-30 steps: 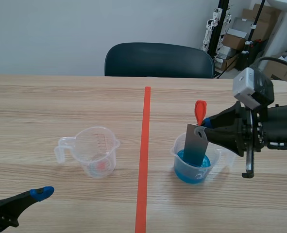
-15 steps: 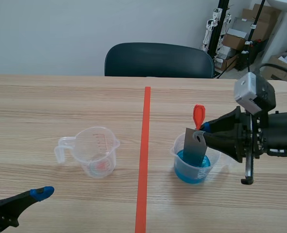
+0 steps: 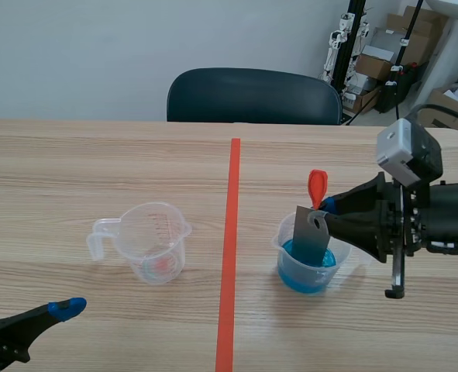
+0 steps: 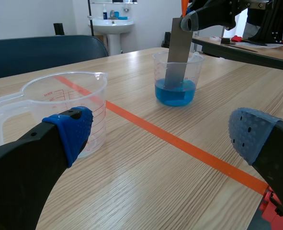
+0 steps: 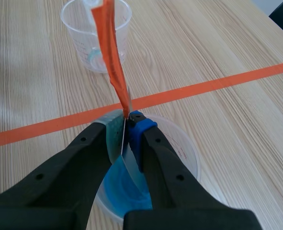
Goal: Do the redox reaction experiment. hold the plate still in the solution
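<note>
Your right gripper is clamped on the top of the grey plate, which stands near-upright, its lower end dipped in the blue solution, right of the tape line.

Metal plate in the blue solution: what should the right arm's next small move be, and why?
Probably none: hold the right gripper shut and steady. It clamps the metal plate's top, and the plate's lower end already stands in the blue solution inside the clear cup. Shifting could tip the cup.
</note>
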